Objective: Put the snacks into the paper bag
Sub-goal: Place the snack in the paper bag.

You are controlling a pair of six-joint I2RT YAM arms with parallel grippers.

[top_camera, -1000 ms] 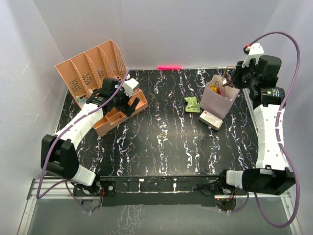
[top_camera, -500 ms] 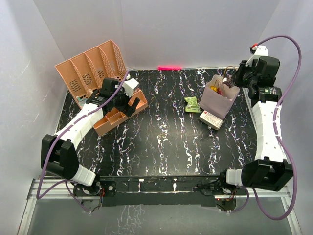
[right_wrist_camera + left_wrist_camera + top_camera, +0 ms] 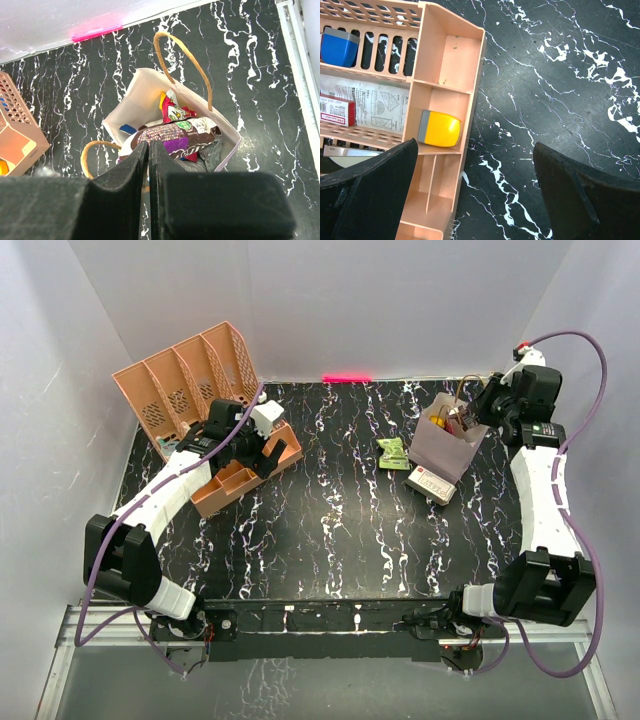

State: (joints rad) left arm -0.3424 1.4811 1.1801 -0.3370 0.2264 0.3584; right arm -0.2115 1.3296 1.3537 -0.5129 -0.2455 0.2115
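Green packet [image 3: 393,453] lies on the counter [image 3: 330,520] just left of the paper bag [image 3: 443,448]. Right fingers [image 3: 470,412], closed and empty above the bag, are nearer; left fingers [image 3: 262,451] gape wide, empty.

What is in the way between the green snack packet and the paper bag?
Nothing visible. The small shiny green snack packet lies on the black marbled table right beside the pale lilac paper bag.

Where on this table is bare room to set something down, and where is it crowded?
Free: the wide middle of the table, between the peach tray and the green packet, and the near strip. Crowded: far right, where paper bag, white box and green packet cluster.
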